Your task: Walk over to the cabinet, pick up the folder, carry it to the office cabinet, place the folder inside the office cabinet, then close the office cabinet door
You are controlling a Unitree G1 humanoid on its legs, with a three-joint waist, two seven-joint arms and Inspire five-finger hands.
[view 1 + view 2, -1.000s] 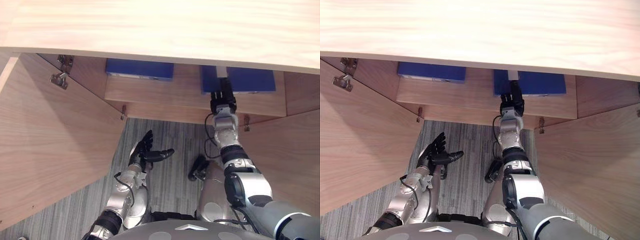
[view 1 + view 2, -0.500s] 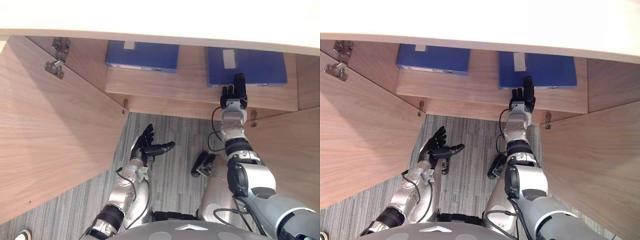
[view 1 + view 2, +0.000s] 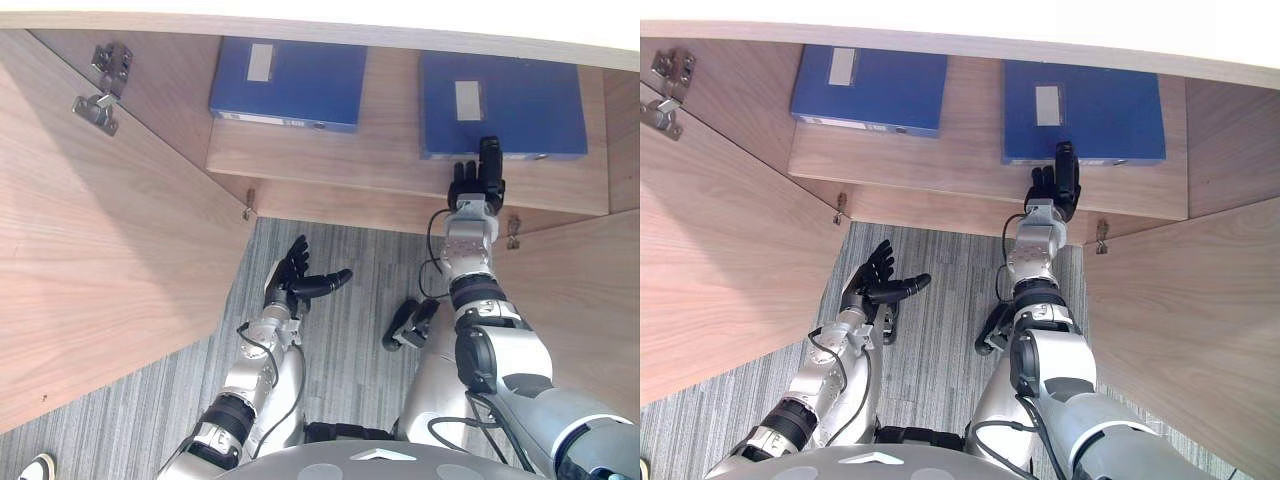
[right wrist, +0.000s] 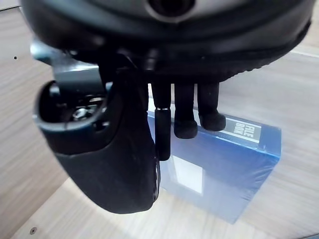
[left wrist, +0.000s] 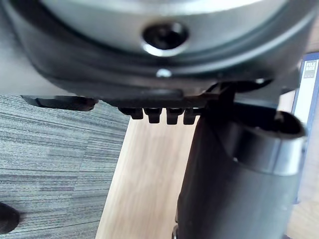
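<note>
1. Blue folder (image 3: 503, 100) lies flat on the right side of the cabinet's wooden shelf (image 3: 330, 165), with a second folder (image 3: 288, 82) well to its left.
2. The right hand (image 3: 475, 187) reaches the folder's front edge, fingers straight, gripping nothing.
3. The left hand (image 3: 290, 287) hovers over the carpet (image 3: 350, 250), fingers loosely spread.
4. The left door (image 3: 100, 260) stands open.

Grey striped carpet floor (image 3: 345, 370) beside open pale-wood cabinet door (image 3: 100, 250)

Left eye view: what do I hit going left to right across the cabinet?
open left door → left blue folder → right blue folder → open right door
</note>
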